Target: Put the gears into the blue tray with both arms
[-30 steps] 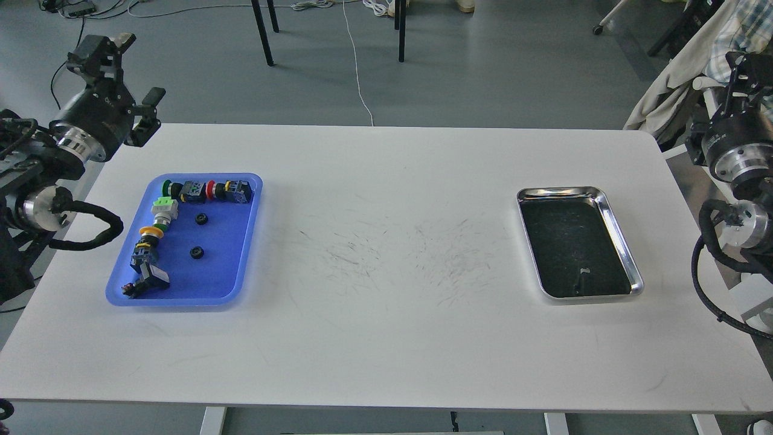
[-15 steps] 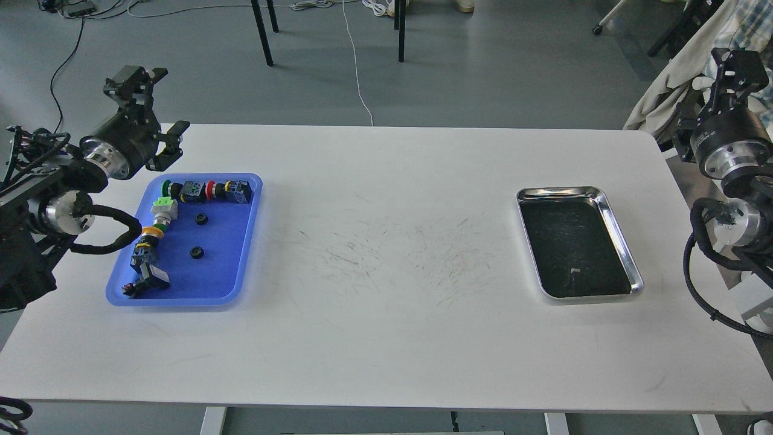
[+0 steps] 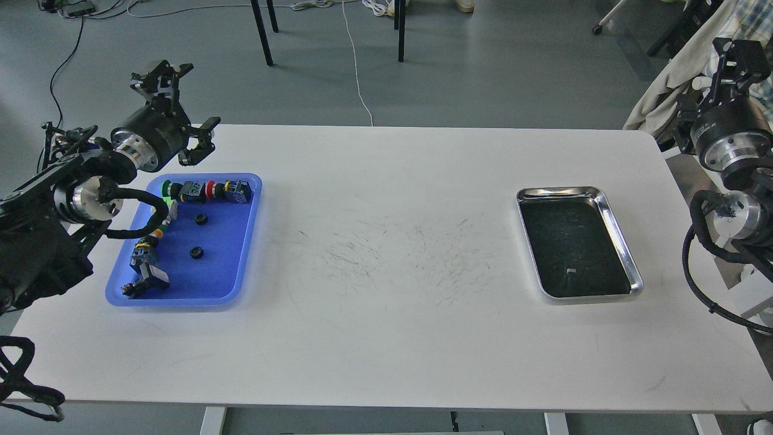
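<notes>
The blue tray [image 3: 232,266] lies at the table's left. Two small black gears rest inside it, one gear [image 3: 202,219] nearer the back and another gear [image 3: 195,252] in the middle. My left gripper [image 3: 181,106] hovers above the tray's back left corner, fingers spread open and holding nothing. My right gripper [image 3: 734,57] is raised off the table's right edge, beyond the steel tray; its fingers cannot be told apart.
Colourful push-button switches [image 3: 208,190] line the blue tray's back and left sides. A shiny steel tray [image 3: 622,235] with black lining sits at the right. The white table [image 3: 386,272] spans the view. Chair legs and cables are on the floor behind.
My left arm has swung right and inward, bringing its gripper over the blue tray's back corner. The right gripper rose slightly. Gears have not moved.
</notes>
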Controlling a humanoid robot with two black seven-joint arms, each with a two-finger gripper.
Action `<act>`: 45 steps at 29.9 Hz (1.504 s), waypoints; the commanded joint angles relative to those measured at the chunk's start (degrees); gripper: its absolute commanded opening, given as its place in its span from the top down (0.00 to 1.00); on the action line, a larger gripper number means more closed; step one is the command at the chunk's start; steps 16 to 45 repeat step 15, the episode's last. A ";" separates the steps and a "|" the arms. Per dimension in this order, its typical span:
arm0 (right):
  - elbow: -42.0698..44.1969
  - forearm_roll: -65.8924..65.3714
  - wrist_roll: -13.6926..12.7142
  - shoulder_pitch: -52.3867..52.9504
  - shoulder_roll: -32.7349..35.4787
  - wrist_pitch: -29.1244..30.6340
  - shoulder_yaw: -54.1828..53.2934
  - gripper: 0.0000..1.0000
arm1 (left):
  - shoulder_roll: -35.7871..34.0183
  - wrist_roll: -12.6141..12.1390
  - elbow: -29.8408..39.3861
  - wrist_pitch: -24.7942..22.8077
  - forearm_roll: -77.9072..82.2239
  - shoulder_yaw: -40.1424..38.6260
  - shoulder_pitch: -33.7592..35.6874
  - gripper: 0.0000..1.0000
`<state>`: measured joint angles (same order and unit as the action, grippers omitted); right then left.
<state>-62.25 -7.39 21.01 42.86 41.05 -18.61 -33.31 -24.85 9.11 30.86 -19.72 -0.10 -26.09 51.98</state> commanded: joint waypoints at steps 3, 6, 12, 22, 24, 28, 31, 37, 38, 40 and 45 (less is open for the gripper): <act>-0.50 0.00 0.09 -0.06 0.00 -0.12 -0.27 0.01 | 0.15 0.12 -0.02 0.47 -0.16 -0.19 -0.04 0.01; -0.15 0.00 0.00 0.03 -0.09 -0.20 -0.62 0.01 | 0.24 0.29 -0.02 1.08 -0.25 -0.36 -0.04 0.01; -0.06 0.00 0.00 -0.06 -0.44 -1.52 -0.70 0.01 | 0.42 0.65 0.07 1.26 -0.25 -0.27 -0.30 0.01; 0.73 0.09 0.00 -0.14 -0.71 -1.43 -0.88 0.01 | 0.42 0.65 0.07 1.43 -0.25 -0.27 -0.30 0.01; 0.73 0.09 0.00 -0.14 -0.71 -1.43 -0.88 0.01 | 0.42 0.65 0.07 1.43 -0.25 -0.27 -0.30 0.01; 0.73 0.09 0.00 -0.14 -0.71 -1.43 -0.88 0.01 | 0.42 0.65 0.07 1.43 -0.25 -0.27 -0.30 0.01; 0.73 0.09 0.00 -0.14 -0.71 -1.43 -0.88 0.01 | 0.42 0.65 0.07 1.43 -0.25 -0.27 -0.30 0.01; 0.73 0.09 0.00 -0.14 -0.71 -1.43 -0.88 0.01 | 0.42 0.65 0.07 1.43 -0.25 -0.27 -0.30 0.01; 0.73 0.09 0.00 -0.14 -0.71 -1.43 -0.88 0.01 | 0.42 0.65 0.07 1.43 -0.25 -0.27 -0.30 0.01; 0.73 0.09 0.00 -0.14 -0.71 -1.43 -0.88 0.01 | 0.42 0.65 0.07 1.43 -0.25 -0.27 -0.30 0.01; 0.73 0.09 0.00 -0.14 -0.71 -1.43 -0.88 0.01 | 0.42 0.65 0.07 1.43 -0.25 -0.27 -0.30 0.01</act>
